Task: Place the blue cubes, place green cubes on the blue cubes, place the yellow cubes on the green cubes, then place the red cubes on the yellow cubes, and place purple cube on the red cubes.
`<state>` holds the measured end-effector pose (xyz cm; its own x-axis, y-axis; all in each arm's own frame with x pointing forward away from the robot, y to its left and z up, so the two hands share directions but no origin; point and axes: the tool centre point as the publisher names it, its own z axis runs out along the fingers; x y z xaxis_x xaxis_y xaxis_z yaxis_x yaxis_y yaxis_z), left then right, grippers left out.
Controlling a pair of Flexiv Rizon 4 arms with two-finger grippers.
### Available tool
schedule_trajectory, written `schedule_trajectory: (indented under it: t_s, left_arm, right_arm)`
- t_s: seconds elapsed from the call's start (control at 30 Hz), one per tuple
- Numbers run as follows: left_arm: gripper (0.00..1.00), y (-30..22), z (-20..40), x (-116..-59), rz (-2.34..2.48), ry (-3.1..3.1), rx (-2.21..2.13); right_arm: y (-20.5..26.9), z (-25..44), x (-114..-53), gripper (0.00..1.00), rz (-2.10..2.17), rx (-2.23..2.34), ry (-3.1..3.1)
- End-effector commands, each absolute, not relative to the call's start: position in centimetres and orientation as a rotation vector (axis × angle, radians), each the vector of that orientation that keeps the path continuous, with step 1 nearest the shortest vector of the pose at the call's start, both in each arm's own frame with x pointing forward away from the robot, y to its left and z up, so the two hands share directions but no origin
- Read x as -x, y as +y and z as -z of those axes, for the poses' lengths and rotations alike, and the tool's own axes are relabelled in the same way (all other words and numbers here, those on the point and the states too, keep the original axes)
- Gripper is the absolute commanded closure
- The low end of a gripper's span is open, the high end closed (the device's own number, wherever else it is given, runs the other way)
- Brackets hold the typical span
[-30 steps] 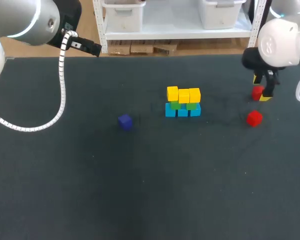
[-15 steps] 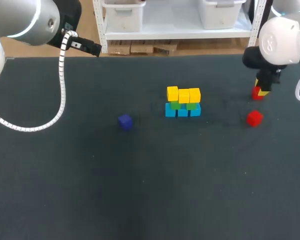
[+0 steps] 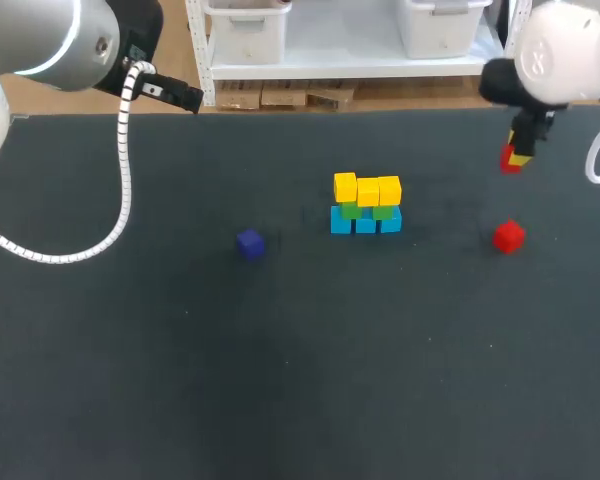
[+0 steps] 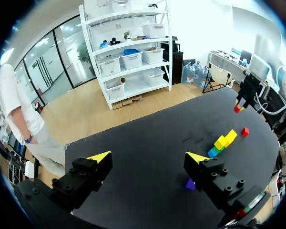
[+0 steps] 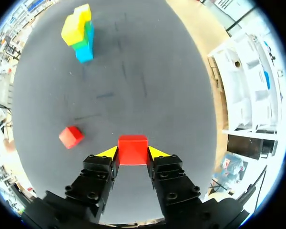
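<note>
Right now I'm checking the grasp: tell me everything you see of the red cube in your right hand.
The red cube is a plain, smooth-faced block, evenly bright red and unmarked. It sits squarely in my right hand, whose yellow tips press two opposite sides. It appears to hang clear of the dark table, touching nothing else.

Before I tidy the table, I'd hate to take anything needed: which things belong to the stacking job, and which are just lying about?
Job: blue, green and yellow cube stack; held red cube in right gripper; loose red cube; purple cube.
Lying about: none seen; left gripper open, empty.
</note>
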<state>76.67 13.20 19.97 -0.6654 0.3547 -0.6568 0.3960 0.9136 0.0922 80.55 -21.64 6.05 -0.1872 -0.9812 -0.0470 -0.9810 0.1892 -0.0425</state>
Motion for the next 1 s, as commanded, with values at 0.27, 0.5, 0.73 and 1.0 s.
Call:
schedule_trajectory:
  t_s: [0.27, 0.5, 0.73, 1.0]
  left_arm:
    - [0.00, 13.4, -20.0, -76.7, 0.082, 2.358, -0.539]
    - [0.00, 13.4, -20.0, -76.7, 0.082, 2.358, -0.539]
    - [0.00, 13.4, -20.0, -76.7, 0.082, 2.358, -0.539]
    - [0.00, 13.4, -20.0, -76.7, 0.082, 2.358, -0.539]
  right_arm:
    - [-20.1, -13.2, -80.2, 1.00, -0.014, 1.896, 2.373]
    - [-16.1, -15.8, -79.1, 1.00, -0.028, 1.927, 2.249]
    - [-12.7, -16.3, -78.4, 1.00, -0.023, 1.985, 2.171]
    - [-9.7, -16.6, -78.4, 1.00, -0.038, 2.049, 2.125]
